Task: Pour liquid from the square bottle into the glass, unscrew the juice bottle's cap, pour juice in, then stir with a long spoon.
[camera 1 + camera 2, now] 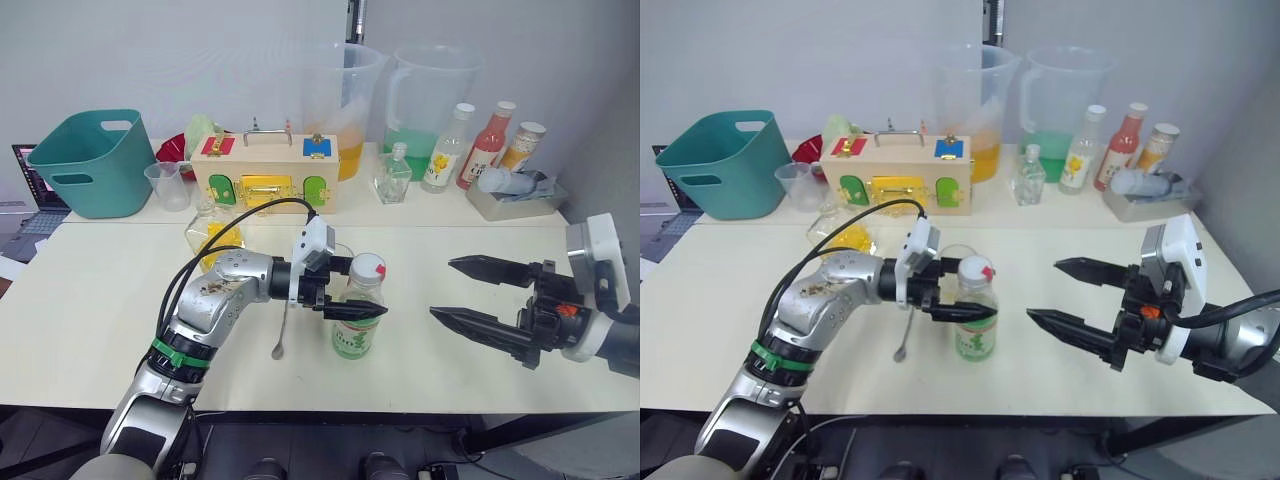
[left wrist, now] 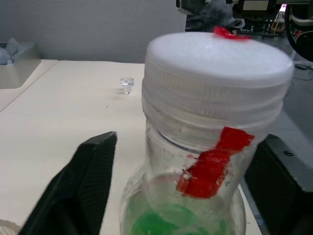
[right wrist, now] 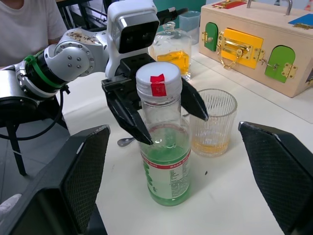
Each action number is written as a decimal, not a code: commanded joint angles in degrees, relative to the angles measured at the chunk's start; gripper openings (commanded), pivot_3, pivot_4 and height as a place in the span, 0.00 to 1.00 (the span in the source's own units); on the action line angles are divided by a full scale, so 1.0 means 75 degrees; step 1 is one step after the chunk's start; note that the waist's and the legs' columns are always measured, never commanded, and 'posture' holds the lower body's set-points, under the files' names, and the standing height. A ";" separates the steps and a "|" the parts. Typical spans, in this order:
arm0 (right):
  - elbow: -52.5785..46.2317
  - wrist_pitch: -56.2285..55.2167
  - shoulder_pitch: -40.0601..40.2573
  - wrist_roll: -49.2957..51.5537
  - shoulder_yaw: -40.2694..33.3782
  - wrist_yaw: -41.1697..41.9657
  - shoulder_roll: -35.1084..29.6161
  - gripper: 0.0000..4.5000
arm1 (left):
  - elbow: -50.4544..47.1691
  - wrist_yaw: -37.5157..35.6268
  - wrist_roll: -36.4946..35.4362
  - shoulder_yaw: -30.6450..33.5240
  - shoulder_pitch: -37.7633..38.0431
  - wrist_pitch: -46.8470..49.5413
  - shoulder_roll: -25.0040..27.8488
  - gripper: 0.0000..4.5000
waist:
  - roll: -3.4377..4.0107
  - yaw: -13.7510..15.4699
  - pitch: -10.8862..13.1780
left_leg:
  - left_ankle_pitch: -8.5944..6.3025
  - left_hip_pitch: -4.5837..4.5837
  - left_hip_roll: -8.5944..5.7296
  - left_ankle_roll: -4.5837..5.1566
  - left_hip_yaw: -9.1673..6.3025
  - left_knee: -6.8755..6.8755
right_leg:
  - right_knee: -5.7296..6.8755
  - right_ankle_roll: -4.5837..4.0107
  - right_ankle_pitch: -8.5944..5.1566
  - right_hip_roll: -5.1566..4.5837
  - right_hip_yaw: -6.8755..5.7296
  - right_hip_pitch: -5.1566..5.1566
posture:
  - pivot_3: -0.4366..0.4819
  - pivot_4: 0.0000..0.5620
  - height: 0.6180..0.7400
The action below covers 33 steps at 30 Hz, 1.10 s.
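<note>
Two grippers spread: left gripper straddles the upright juice bottle at its neck, fingers not clamped. Right gripper waits well off to the bottle's right. Cap on; left arm nearer.

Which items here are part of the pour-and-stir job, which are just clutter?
Job: square bottle, glass holding some yellow liquid, juice bottle, its cap, long spoon.

Clutter: teal basket, wooden latch box, two pitchers, beaker, back-row bottles.
</note>
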 commanded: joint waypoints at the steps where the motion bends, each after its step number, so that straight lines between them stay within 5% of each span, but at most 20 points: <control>1: -0.0194 -0.0227 -0.0385 0.0296 0.0286 -0.0170 -0.0097 1.00 | -0.0160 -0.0085 -0.0033 0.0166 -0.0158 -0.0121 -0.0017 0.53 | 0.0000 -0.0004 0.0000 | 0.0000 0.0001 0.0000 0.0000 0.0000 0.0000 | 0.0000 0.0000 0.0000 0.0000 0.0000 0.0001 | 0.48 0.27 0.92; 5: -0.0176 -0.0356 -0.1416 0.0454 0.1107 -0.0807 0.0012 1.00 | -0.0255 -0.0120 -0.0040 0.0179 -0.0093 -0.0081 0.0008 0.29 | 0.0002 -0.0024 -0.0001 | 0.0000 0.0002 0.0000 0.0000 0.0001 0.0000 | 0.0003 0.0001 0.0000 0.0001 0.0002 -0.0002 | 0.48 0.27 0.92; 13: -0.0039 -0.0166 -0.2777 -0.0871 0.3095 -0.2227 0.0639 1.00 | -0.0301 -0.0123 0.0102 0.0122 -0.0116 -0.0051 0.0096 0.29 | 0.0001 -0.0008 -0.0001 | 0.0000 -0.0006 0.0000 0.0000 -0.0001 0.0002 | 0.0005 0.0001 0.0000 -0.0001 0.0001 -0.0009 | 0.48 0.27 0.92; 23: 0.0027 0.0014 -0.3166 -0.1343 0.3713 -0.2986 0.1520 1.00 | -0.0471 -0.0025 0.0154 0.0041 -0.0076 0.0006 -0.0003 0.29 | 0.0002 -0.0006 -0.0001 | 0.0000 -0.0005 0.0000 0.0000 -0.0002 0.0001 | 0.0010 0.0000 0.0000 -0.0001 0.0001 -0.0012 | 0.48 0.27 0.92; 32: 0.0188 0.0186 -0.3187 -0.1275 0.3811 -0.2327 0.1375 0.38 | -0.0662 0.0006 0.0141 0.0073 0.0008 0.0032 0.0119 0.29 | 0.0003 -0.0010 -0.0002 | 0.0000 -0.0004 0.0000 0.0000 -0.0003 0.0001 | 0.0009 0.0000 0.0000 -0.0001 0.0001 -0.0010 | 0.48 0.27 0.92; 33: 0.0223 0.0179 -0.3201 -0.1283 0.3838 -0.2161 0.1350 0.37 | -0.0710 0.0019 0.0119 0.0088 0.0030 0.0055 0.0133 0.29 | 0.0002 -0.0010 -0.0002 | 0.0000 -0.0003 0.0000 0.0000 -0.0003 0.0002 | 0.0009 0.0000 0.0000 -0.0001 0.0000 -0.0010 | 0.48 0.27 0.92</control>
